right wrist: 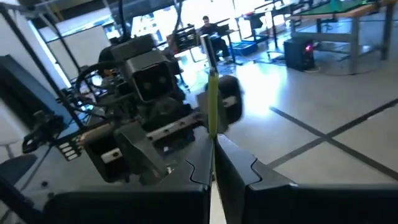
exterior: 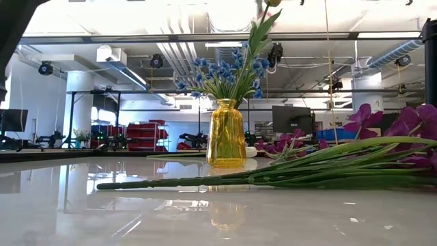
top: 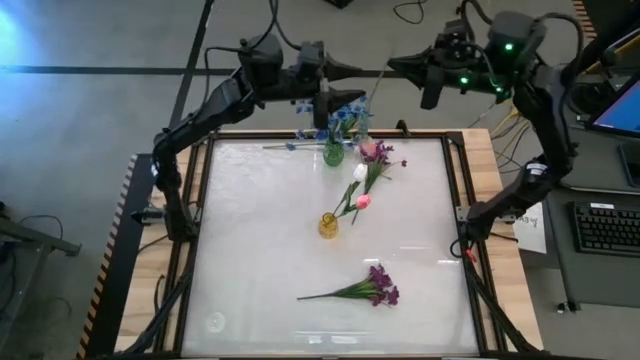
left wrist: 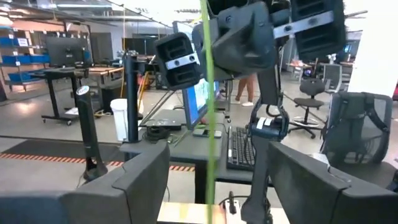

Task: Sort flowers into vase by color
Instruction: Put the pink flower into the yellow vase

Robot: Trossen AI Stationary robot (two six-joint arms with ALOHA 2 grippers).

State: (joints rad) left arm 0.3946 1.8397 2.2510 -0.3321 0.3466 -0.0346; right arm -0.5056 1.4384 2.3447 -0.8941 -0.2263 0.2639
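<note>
A thin green flower stem [top: 377, 92] stands upright above the table's far edge, over a green vase [top: 333, 153] of blue blossoms [top: 345, 118]. Whether its lower end sits in the vase is hidden. My right gripper [top: 395, 66] [right wrist: 212, 155] is shut on this stem. My left gripper [top: 354, 72] [left wrist: 217, 180] faces it, open, with the stem [left wrist: 209, 124] running untouched through the gap between its fingers. My right gripper pinches the green stem [right wrist: 212, 121] between its two fingers. The fingers lie level, coming from the table's right side, across the stem. The stem stands upright in the hold, one end sticking up past the fingers, lifted well above the tabletop.
A yellow vase [top: 328, 225] [exterior: 226, 133] at mid-table stands by a white and a pink tulip [top: 361, 186]. A purple sprig [top: 365, 288] [exterior: 273, 174] lies toward the near edge. Pink and purple flowers [top: 380, 153] lie right of the green vase, a blue sprig [top: 290, 146] left of it.
</note>
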